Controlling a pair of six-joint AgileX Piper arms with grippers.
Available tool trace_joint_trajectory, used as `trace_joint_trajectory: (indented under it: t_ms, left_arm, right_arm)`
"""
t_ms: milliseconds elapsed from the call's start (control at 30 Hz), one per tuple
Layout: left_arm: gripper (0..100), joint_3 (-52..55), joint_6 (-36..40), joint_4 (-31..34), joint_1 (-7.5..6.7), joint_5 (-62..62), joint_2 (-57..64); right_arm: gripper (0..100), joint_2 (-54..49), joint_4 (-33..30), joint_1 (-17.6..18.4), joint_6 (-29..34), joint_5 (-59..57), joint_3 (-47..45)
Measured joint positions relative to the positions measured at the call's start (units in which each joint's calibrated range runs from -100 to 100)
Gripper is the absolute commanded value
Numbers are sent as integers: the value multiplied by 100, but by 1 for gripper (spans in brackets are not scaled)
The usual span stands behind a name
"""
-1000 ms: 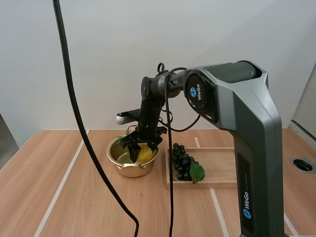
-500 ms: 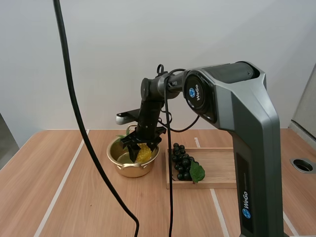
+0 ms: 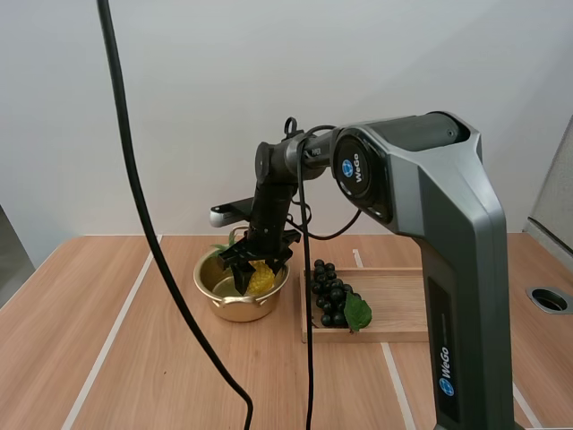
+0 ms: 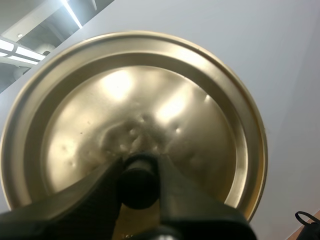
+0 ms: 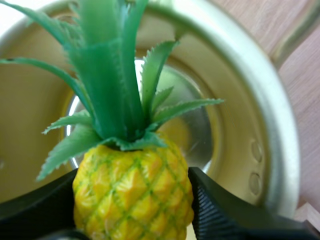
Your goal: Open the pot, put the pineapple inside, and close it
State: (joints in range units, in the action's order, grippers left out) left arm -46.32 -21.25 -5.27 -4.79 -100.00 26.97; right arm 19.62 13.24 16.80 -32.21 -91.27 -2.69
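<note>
My right gripper (image 3: 259,271) is clamped on the pineapple (image 5: 132,192). Its fingers (image 5: 225,217) stand about as far apart as the fruit is wide and press its two flanks low down, with the crown pointing away from the wrist. The fruit hangs in the mouth of the open pot (image 3: 235,309), partly below the rim as I judge. I can't tell whether it touches the bottom. Holding it by the flanks leaves the leaves free, so it should drop straight when I let go.

My left gripper (image 4: 139,172) is pinched tight on the black knob (image 4: 139,186) of the lid (image 4: 150,90). The lid is held up and away from the pot, which leaves the mouth open for the right arm.

In the right wrist view the pot wall curves round the fruit with a gap on each side and the crown reaching over the rim. The rim is the edge my fingers must miss on the way out. Just to the pot's right stands the tray (image 3: 403,296), with grapes (image 3: 329,296) at the end nearest the pot. I can't tell whether pot and tray touch. To the pot's left the table (image 3: 107,349) offers open wood.
</note>
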Motion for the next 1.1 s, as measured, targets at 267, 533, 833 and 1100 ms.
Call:
trace_joint_trajectory:
  t_ms: [267, 533, 833, 1100]
  left_arm:
    - [0, 0, 0, 0, 0, 0, 0]
    - [0, 0, 0, 0, 0, 0, 0]
    - [0, 0, 0, 14, 0, 0, 0]
    - [0, 0, 0, 61, 0, 0, 0]
  right_arm:
    - [94, 0, 0, 0, -19, 97, 0]
    - [100, 0, 49, 0, -19, 187, 0]
    - [100, 0, 62, 0, -19, 187, 0]
    - [100, -248, 83, 0, -19, 307, 0]
